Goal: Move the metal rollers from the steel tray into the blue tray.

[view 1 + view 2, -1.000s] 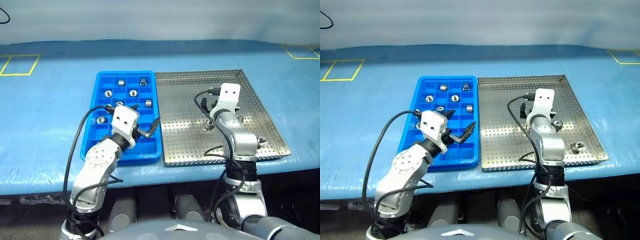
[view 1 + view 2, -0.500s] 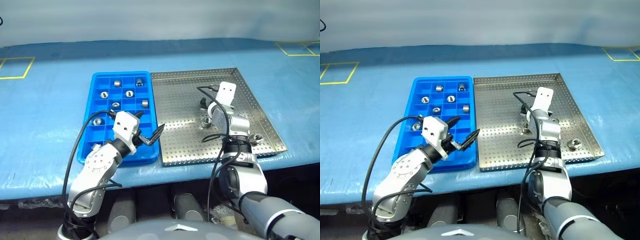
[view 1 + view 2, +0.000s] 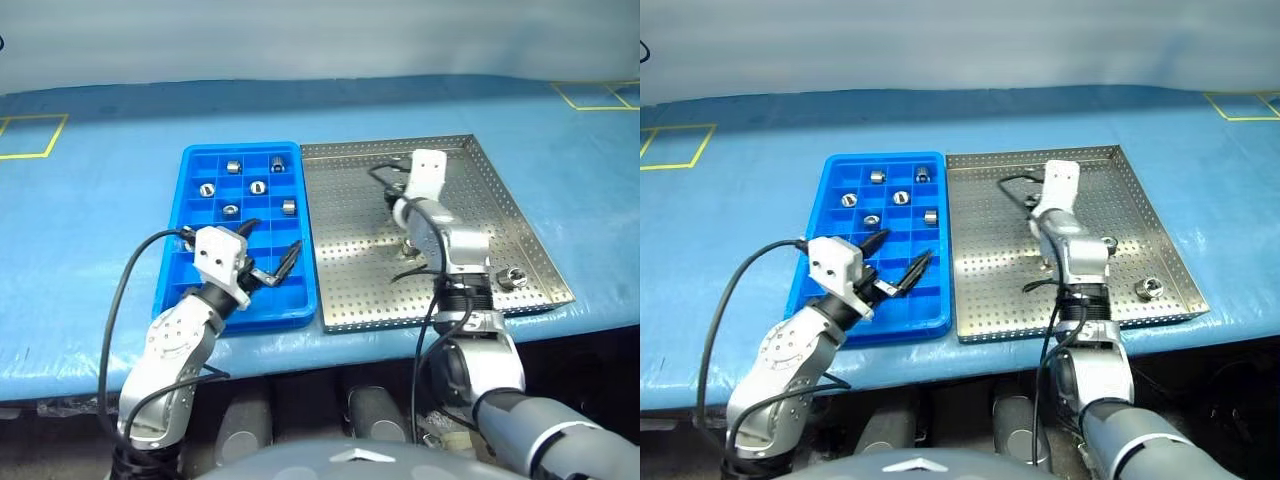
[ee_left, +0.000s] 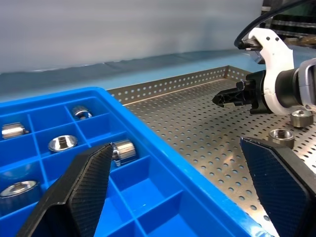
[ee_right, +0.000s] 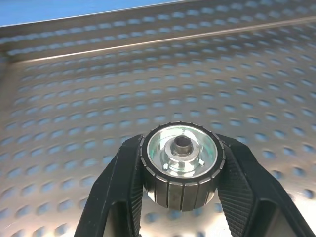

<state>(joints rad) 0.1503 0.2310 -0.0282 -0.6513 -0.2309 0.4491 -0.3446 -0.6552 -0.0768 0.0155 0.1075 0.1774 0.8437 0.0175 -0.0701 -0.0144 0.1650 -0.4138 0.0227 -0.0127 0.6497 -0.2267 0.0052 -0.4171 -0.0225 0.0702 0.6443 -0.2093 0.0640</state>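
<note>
Steel tray (image 3: 350,290) sits at 3 o'clock of the blue tray (image 3: 200,290). Right gripper (image 5: 180,180) is clamped on one roller (image 5: 180,163), bore facing the wrist. Left gripper (image 4: 177,197) hangs wide open, empty. I count three rollers (image 4: 281,134) loose on steel, about seven in blue.

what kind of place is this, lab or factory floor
Probably a robot test bench made to look like a parts-sorting station: a table under a blue cover with yellow taped squares, a blue tray and steel tray of metal rollers.
</note>
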